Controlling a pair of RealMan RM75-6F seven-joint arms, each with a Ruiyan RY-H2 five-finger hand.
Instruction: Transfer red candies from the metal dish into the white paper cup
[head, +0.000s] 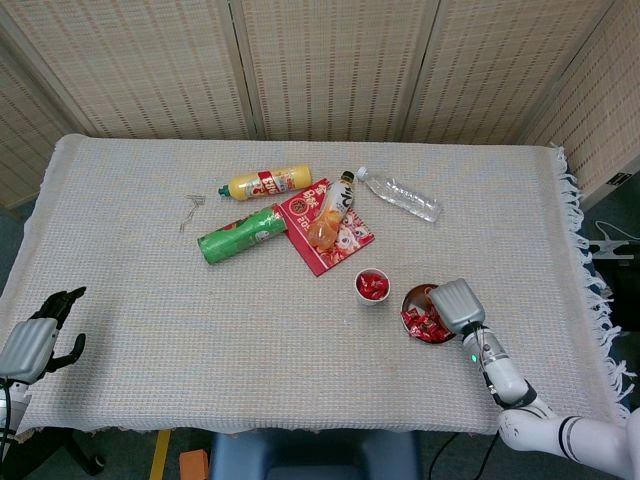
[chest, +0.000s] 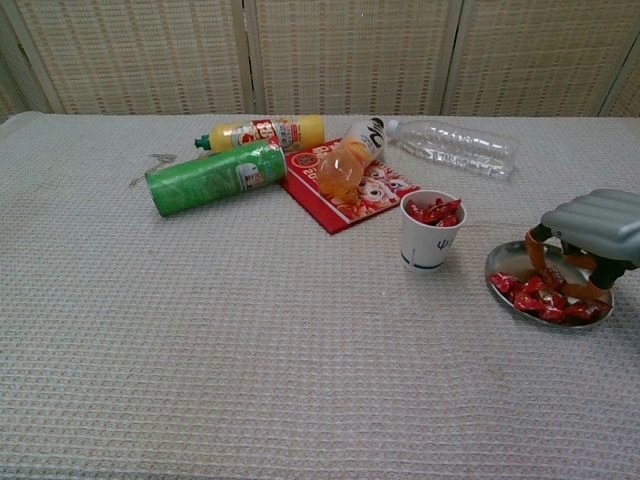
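Right robot hand (chest: 590, 238) fingers down among candies (chest: 545, 298) in metal dish (chest: 503, 258); can't tell if it's pinching one. Left robot hand (head: 38, 335) idle, fingers apart. Risk: a loose pinch could drop a candy short of the paper cup (chest: 431, 237).

We see wide bare desk (chest: 250, 380) in front and on left; hand could pass there. Our right hand (chest: 590, 230) over metal dish (chest: 508, 262), white paper cup (chest: 431, 238) standing just beside dish on its left. Behind cup, in way: red packet (chest: 350, 195), orange bottle (chest: 345, 165), green can (chest: 215, 177), yellow bottle (chest: 265, 133), clear bottle (chest: 455, 145), all lying down.
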